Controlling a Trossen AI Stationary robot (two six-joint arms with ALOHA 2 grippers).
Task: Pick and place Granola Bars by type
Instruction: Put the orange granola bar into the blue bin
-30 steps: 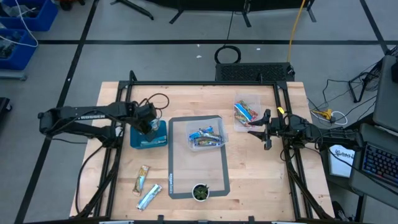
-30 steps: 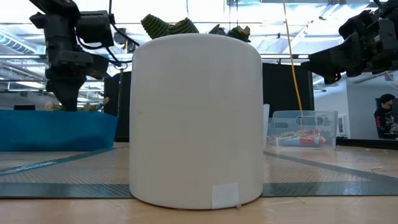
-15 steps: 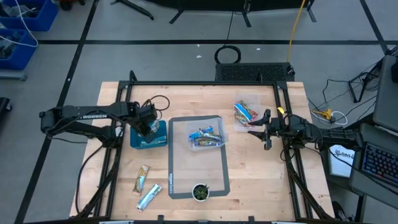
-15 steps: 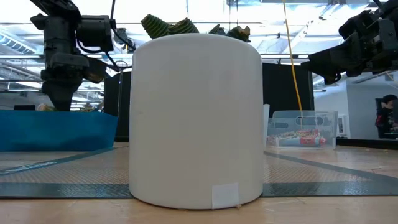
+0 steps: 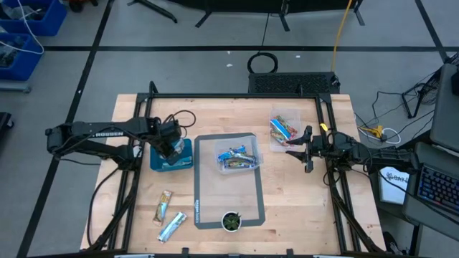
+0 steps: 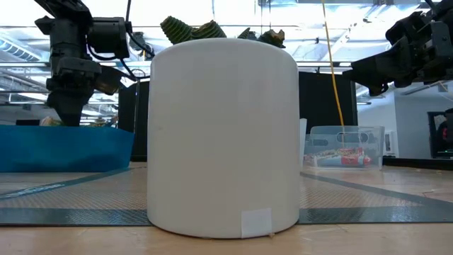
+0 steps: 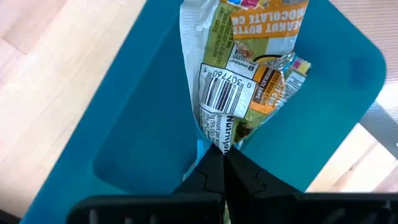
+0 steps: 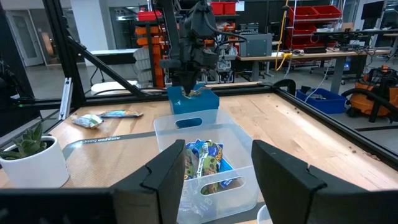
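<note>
Left wrist view: your left tool point(image 7: 222, 163) is pinched on the crimped end of a granola bar point(image 7: 249, 81) hanging over the teal bin point(image 7: 130, 143). Foil wrapper, crinkly and slick, light, bends easily; I'd judge the flat end seal the safest hold, since squeezing the middle could crush the bar. Bin looks like smooth rigid plastic with rounded corners.

Moving right in the high view, two loose bars point(image 5: 166, 215) lie on the wooden desk point(image 5: 287, 208) near its front-left corner. The centre clear tub point(image 5: 239, 155) on the grey mat point(image 5: 226, 188) holds blue-wrapped bars; thin see-through walls. A second clear tub point(image 5: 285, 130) holds blue-and-orange ones. The right tool point(image 5: 304, 148) waits just beside it, fingers partly open and empty.
</note>
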